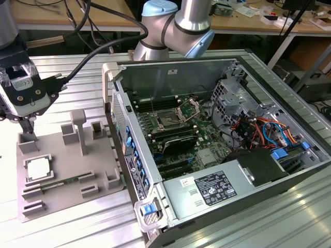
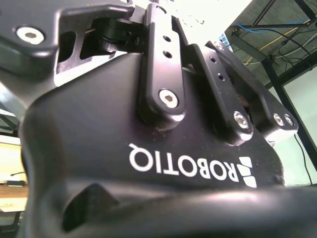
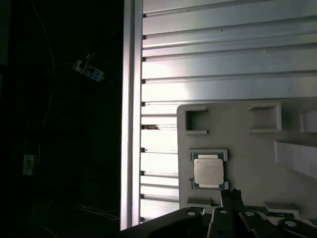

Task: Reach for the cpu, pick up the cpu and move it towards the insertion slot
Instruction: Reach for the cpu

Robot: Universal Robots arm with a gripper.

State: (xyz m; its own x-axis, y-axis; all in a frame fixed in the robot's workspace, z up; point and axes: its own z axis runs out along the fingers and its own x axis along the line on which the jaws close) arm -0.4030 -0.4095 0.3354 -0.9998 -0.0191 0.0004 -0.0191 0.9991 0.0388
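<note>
The cpu (image 1: 39, 168), a small square chip with a silvery top, lies flat in a recess at the left side of the grey plastic tray (image 1: 67, 178). In the first wrist view the cpu (image 3: 207, 171) sits just ahead of the gripper's black tip. My gripper (image 1: 26, 129) hangs above the tray's far left corner, a short way behind the cpu and apart from it, with nothing in it. The insertion slot (image 1: 168, 122) is on the green board inside the open computer case, its silver retention frame (image 1: 189, 109) hinged up.
The open computer case (image 1: 217, 155) fills the exterior view's right, with cable bundles (image 1: 258, 132) and a power supply (image 1: 207, 188) inside. The tray carries upright posts (image 1: 78, 129) and small blocks. All of it rests on a ribbed aluminium table (image 3: 223, 59).
</note>
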